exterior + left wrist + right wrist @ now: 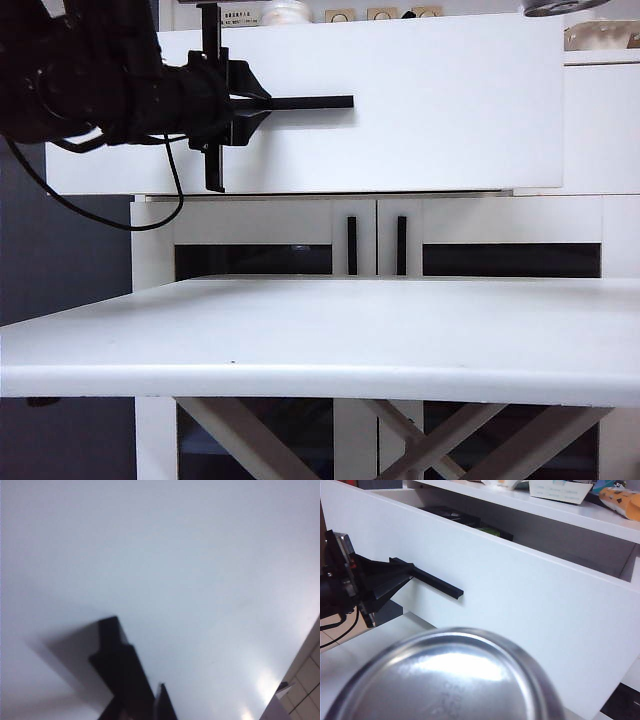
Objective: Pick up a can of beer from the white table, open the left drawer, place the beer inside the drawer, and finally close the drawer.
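The left gripper (262, 102) is reaching level toward the left drawer (420, 110), its black fingers (395, 575) pinched shut on the near end of the drawer's black bar handle (310, 102). The rest of the handle is running on past the fingertips, away from the arm. In the left wrist view the fingers (122, 675) are showing dark against the plain white drawer front (165, 565), which is filling nearly everything ahead of them.

The drawer is standing pulled out from the cabinet: in the right wrist view its front panel (530, 600) is sitting forward of the shelf, with a dark gap and some unclear contents behind its top edge.

The right gripper itself is not showing in any view. Directly under its wrist camera the can of beer (445, 680) is filling the foreground, its round silver end turned toward the lens. The fingers are hidden, so the hold cannot be confirmed from the pictures. The can is in the air just in front of the drawer front, off to one side of the left gripper.

The white table (320, 340) is lying well below the left gripper.
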Robot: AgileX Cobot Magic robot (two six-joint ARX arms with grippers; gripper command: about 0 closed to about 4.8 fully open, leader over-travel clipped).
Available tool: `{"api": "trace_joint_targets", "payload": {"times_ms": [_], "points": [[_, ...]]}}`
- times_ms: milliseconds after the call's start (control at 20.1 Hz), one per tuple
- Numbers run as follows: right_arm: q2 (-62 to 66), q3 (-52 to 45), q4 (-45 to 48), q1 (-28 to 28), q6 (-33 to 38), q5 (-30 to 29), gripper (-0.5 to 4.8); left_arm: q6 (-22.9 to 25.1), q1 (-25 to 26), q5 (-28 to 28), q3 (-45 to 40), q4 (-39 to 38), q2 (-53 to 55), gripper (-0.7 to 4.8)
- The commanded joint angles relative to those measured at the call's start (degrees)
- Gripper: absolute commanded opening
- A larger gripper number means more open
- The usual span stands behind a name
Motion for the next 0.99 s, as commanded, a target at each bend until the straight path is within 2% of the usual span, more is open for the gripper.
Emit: {"api": "trace_joint_targets", "payload": {"times_ms": [50, 597, 994], "points": [[-0.46, 0.81, 3.8, 0.11, -0.11, -0.28, 0.0, 3.74, 0.83, -3.23, -0.79, 2.4, -2.38, -0.06], [-0.44, 0.81, 4.07, 0.11, -0.11, -1.77, -0.01, 4.07, 0.11, -5.05, -16.96, 2.1, -15.87, -0.06], [-0.5, 1.55, 4.07, 0.11, -0.11, -2.03, -0.01, 5.97, -0.13, -4.55, -23.5, -2.03, -25.68, -0.06]]}}
